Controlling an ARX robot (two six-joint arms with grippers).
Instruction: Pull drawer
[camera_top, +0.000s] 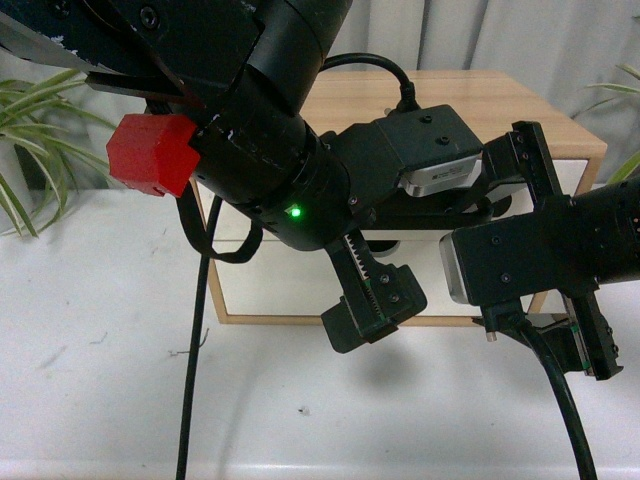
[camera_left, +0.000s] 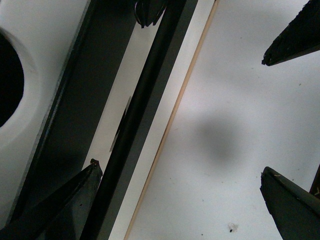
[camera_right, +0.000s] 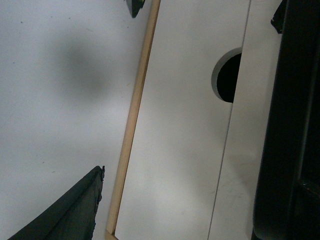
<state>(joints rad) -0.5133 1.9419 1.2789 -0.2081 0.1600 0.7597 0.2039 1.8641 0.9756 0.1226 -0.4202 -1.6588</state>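
Note:
The drawer (camera_top: 572, 172) is the upper white front of the wooden cabinet, mostly hidden behind my left arm in the front view. In the left wrist view its long black bar handle (camera_left: 142, 105) runs diagonally, with the semicircular notch (camera_left: 6, 80) beyond it. My left gripper (camera_left: 178, 167) is open and straddles the bar, which lies close beside one finger (camera_left: 70, 207) without being clamped. My right gripper (camera_top: 567, 255) is open at the cabinet's right end, one finger (camera_right: 70, 210) over the table. A black shape (camera_right: 292, 125) fills that view's edge; handle or finger, I cannot tell.
The plain lower drawer front (camera_right: 175, 125) has its own notch (camera_right: 229, 77) and sits above the cabinet's wooden bottom edge (camera_right: 132, 125). The cabinet stands on a white table (camera_top: 100, 350). Plants (camera_top: 30, 120) flank it. A red block (camera_top: 150, 152) sits on my left arm.

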